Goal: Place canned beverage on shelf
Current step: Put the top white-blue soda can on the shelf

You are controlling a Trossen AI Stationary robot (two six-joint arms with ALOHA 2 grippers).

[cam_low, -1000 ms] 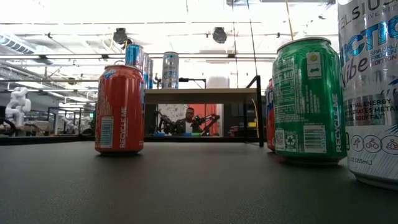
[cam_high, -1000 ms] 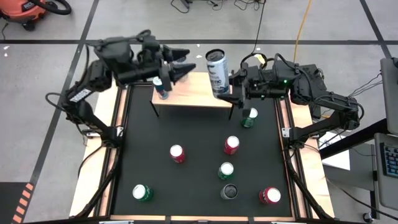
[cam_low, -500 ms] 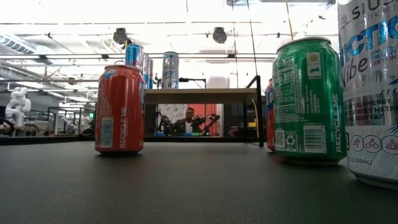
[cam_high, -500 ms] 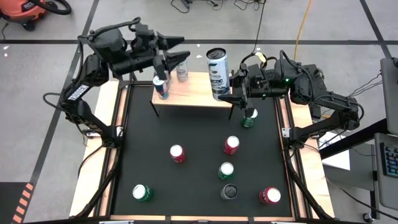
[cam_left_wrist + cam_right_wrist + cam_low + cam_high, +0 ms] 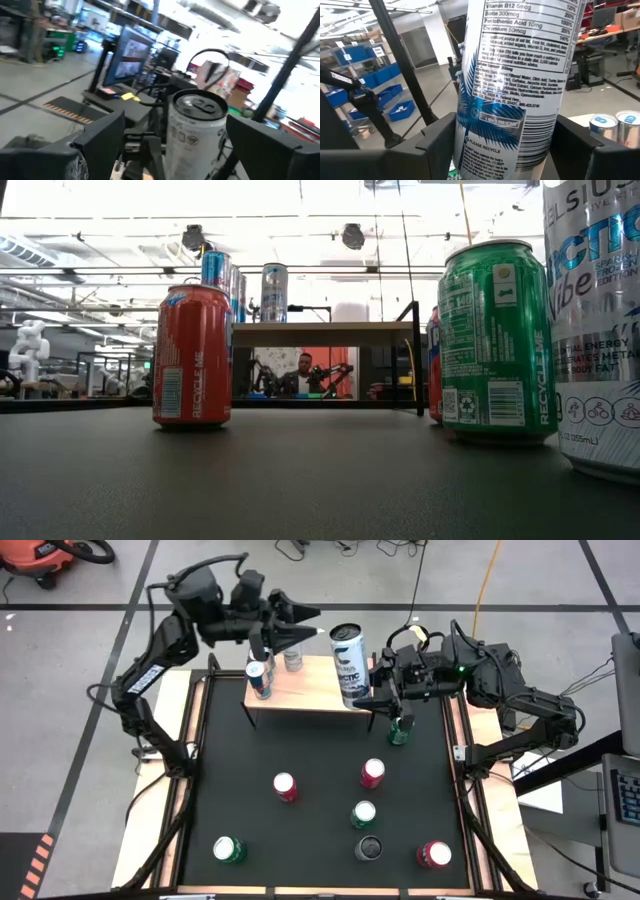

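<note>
A tall white-and-blue beverage can (image 5: 348, 665) stands upright over the right part of the light-wood shelf (image 5: 310, 695), with my right gripper (image 5: 364, 690) shut on it. In the low view the can (image 5: 274, 292) is out of sight. A blue can (image 5: 259, 677) and a silver can (image 5: 292, 659) stand on the shelf's left part. My left gripper (image 5: 308, 626) hangs open above the shelf's far edge. It points at the tall can's top (image 5: 198, 106) and stays short of it. My right gripper pinches the tall can's lower wall (image 5: 470, 150) between its two fingers (image 5: 437, 145), which come in level from the table's right side. The can is upright. Its base hangs clear of the shelf board.
Several loose cans stand on the black tabletop: red ones (image 5: 285, 786) (image 5: 372, 772) (image 5: 434, 854), green ones (image 5: 363, 813) (image 5: 229, 849), a dark one (image 5: 368, 847). Another green can (image 5: 400, 728) stands below my right arm. A person (image 5: 304, 372) sits beyond the table.
My left gripper has drawn away from the blue can on the shelf, going toward the table's far edge and then right. It has swung round to point at the tall can's top and has stayed open. The right gripper and its can have kept their place.
</note>
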